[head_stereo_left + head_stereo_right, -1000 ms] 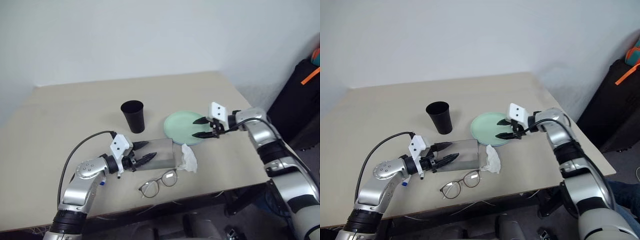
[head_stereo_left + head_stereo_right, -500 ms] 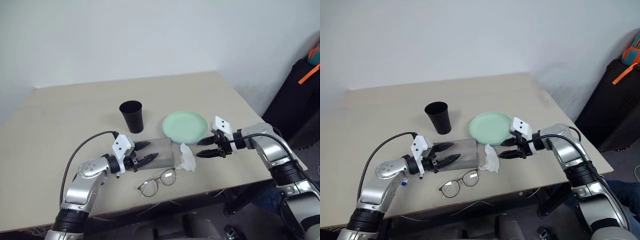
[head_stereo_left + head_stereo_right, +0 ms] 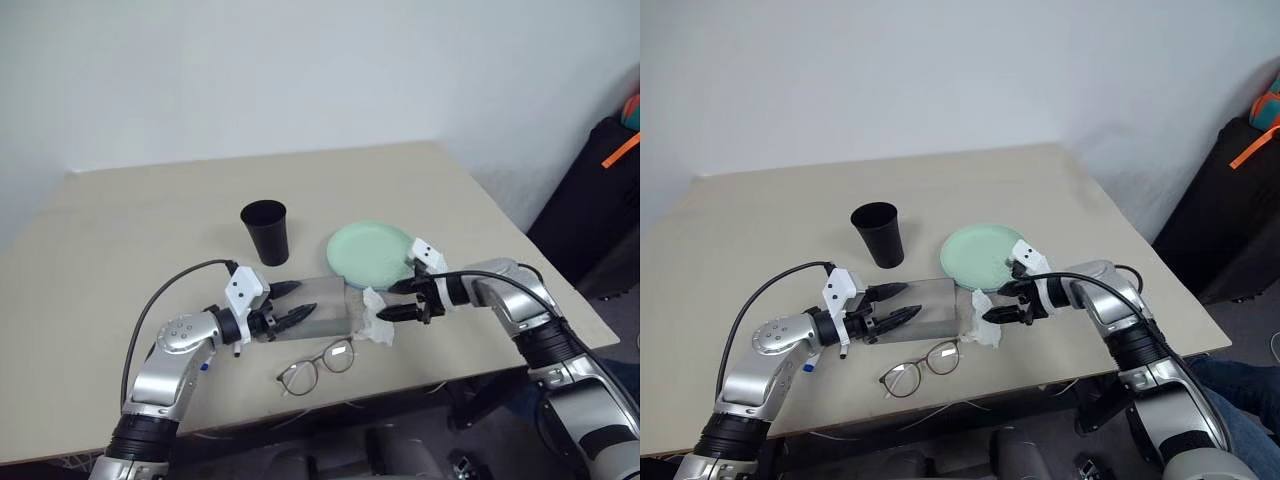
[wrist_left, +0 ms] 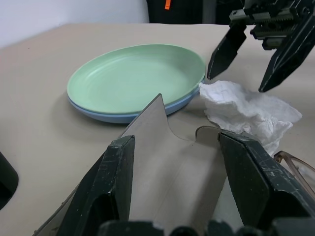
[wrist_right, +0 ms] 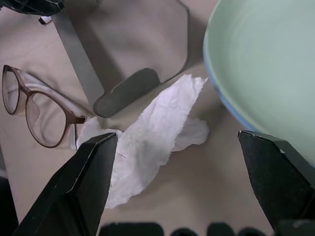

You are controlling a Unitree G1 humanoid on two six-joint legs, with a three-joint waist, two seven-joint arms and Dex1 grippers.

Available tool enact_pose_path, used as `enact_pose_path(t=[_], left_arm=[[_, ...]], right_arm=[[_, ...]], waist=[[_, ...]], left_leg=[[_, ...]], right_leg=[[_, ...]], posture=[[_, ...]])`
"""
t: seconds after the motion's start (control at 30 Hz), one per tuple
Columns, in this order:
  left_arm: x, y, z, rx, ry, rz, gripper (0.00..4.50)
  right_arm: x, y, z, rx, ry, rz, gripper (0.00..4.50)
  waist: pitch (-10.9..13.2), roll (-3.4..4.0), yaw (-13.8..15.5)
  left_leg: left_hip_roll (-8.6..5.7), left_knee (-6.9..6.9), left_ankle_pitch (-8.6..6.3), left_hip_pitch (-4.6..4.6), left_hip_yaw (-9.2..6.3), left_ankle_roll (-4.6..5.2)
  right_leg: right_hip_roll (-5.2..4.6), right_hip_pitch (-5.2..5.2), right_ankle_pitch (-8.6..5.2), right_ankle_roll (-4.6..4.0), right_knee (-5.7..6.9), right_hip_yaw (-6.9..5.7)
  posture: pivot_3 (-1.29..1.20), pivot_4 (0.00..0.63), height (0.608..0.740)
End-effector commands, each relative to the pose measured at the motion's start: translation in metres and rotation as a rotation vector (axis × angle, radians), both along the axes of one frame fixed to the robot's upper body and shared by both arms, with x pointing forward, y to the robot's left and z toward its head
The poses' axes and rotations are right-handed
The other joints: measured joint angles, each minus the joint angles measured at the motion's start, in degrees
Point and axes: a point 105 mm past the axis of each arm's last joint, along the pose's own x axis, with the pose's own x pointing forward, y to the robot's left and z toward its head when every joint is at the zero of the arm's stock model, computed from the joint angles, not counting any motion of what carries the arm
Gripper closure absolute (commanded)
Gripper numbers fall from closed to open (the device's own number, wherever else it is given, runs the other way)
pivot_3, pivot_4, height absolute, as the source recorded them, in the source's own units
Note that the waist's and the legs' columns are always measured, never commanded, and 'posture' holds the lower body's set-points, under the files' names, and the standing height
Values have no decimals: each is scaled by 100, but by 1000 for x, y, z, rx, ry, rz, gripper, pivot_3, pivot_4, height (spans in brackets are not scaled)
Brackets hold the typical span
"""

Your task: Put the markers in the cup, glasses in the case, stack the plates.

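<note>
On the desk [image 3: 120, 230], the right claw [image 3: 400, 300] hangs spread above the crumpled tissue [image 3: 378, 316], the left claw [image 3: 290, 305] gapes at the grey case [image 3: 325, 305], glasses [image 3: 318, 366] lying just beside it.

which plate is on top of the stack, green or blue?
The mint green plate is on top. The light blue plate lies under it, with just its rim peeking out along the edge. Both sit beside the crumpled tissue.

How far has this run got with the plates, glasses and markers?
Done: the mint plate sits stacked on the blue plate. In hand: the open right gripper hovers over the white tissue; the left gripper is open at the grey case. Left: the glasses lie outside the case; whether the cup holds markers is not visible.
</note>
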Motion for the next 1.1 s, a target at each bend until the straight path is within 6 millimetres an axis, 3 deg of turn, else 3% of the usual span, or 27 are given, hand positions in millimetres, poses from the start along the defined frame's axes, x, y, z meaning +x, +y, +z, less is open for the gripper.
enact_pose_path(t=[0.03, 0.23, 0.3, 0.67, 0.93, 1.1], left_arm=[[2, -1, 10, 0, -49, -2, 1686], [1, -1, 9, -1, -50, 1, 1686], [1, -1, 9, -1, -50, 0, 1686], [2, -3, 9, 1, -53, -3, 1686], [3, -2, 8, 3, -54, 1, 1686], [2, -1, 8, 6, -53, 5, 1686]], right_arm=[[1, 7, 9, -2, -24, 20, 265], [-5, 11, 6, 0, -8, 37, 265], [-6, 11, 6, -2, -12, 42, 730], [-10, 11, 15, 34, -30, 80, 4465], [-12, 6, 33, 56, -102, 166, 4465], [-3, 1, 69, 92, -235, 211, 4465]], waist=[[0, 0, -1], [0, 0, -3], [0, 0, -2], [0, 0, -2], [0, -1, -2], [1, -1, -7]], left_leg=[[0, 1, 0, 0, 0, 0], [1, 2, 0, 2, 0, 0], [1, 2, 0, 2, 0, 0], [1, 1, 0, 1, -1, 0], [1, 1, 0, 2, 0, 0], [1, 1, 0, 2, 0, 0]], right_leg=[[0, 0, 0, 0, 0, 0], [0, 0, 0, 0, 1, -1], [0, 0, 0, 0, 1, -1], [0, 0, 0, 0, 0, -1], [0, 0, 0, 0, 0, -1], [0, -1, 0, 0, -1, -1]], posture=[[0, 0, 740], [0, 0, 740], [0, 0, 740], [0, 0, 740], [0, 0, 740], [0, 0, 740]])
